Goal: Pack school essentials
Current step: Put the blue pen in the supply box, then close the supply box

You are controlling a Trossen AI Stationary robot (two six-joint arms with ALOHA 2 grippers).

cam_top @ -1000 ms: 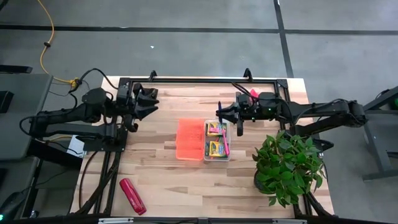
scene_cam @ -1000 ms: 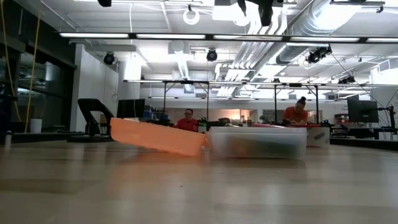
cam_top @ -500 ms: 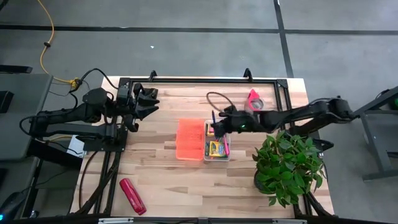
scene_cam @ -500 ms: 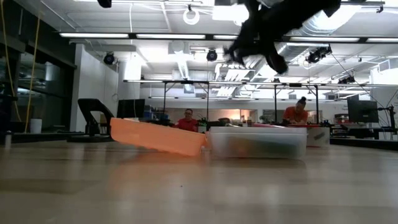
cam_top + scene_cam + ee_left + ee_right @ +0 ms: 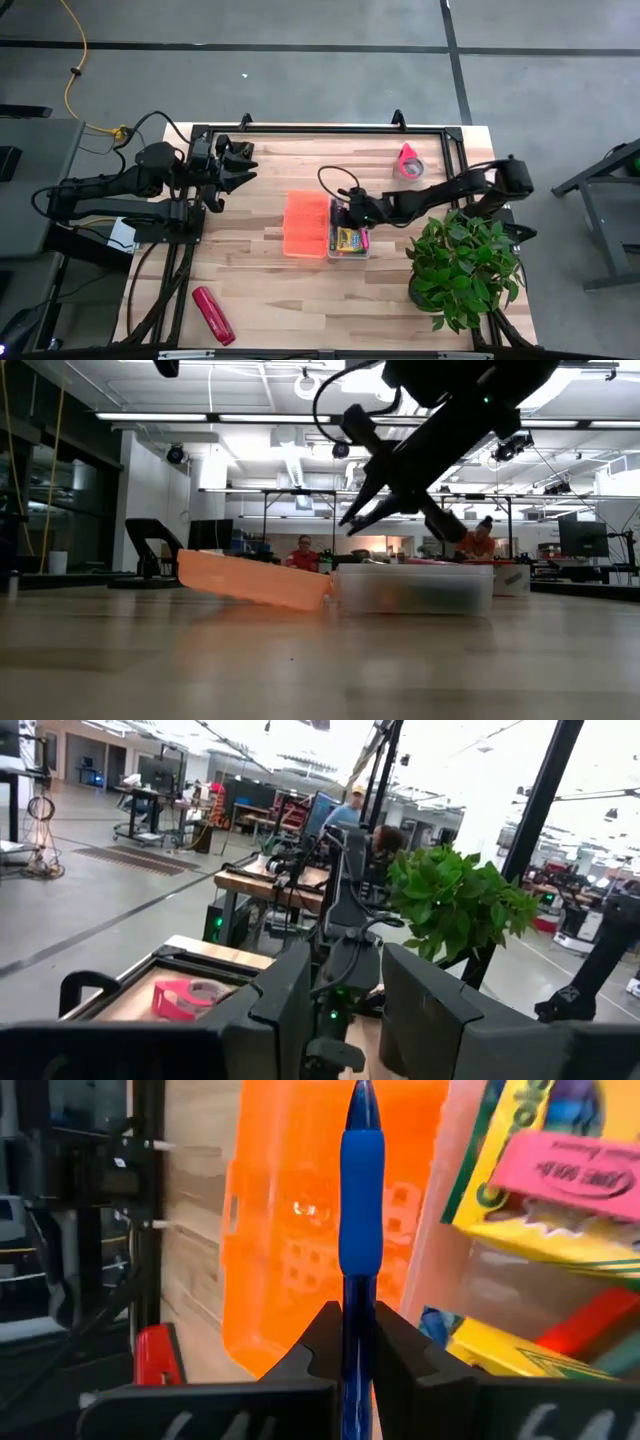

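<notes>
My right gripper (image 5: 350, 211) hangs over the left edge of the clear box (image 5: 349, 252), shut on a blue pen (image 5: 360, 1170). The box's orange lid (image 5: 306, 224) lies open to its left. Two yellow-and-green crayon boxes (image 5: 347, 237) lie inside the box. A short pink eraser (image 5: 560, 1170) rests on the upper crayon box (image 5: 520, 1180), and a thin pink pencil (image 5: 365, 236) lies along the right wall. In the low view the right gripper (image 5: 375, 510) slants down above the box (image 5: 415, 588). My left gripper (image 5: 236, 165) waits open at the far left of the table. My right gripper pinches the blue pen's barrel (image 5: 358, 1295) between its two fingers, just behind the blue rubber grip. The pen runs along the fingers and sticks out ahead of them. The fingers slant down from the table's right. The pen is lifted clear, its tip over the orange lid.
A potted plant (image 5: 462, 262) stands right of the box, under the right arm's reach. A pink tape roll (image 5: 410, 165) lies near the far right edge. A long red glossy object (image 5: 212, 315) lies at the near left. People sit in the room behind (image 5: 303, 552).
My right arm has stretched out toward the table's left and come down from high above to just over the box's left edge, tipping from about level to a downward slant. It has stayed shut on the pen. The left arm has kept still.
</notes>
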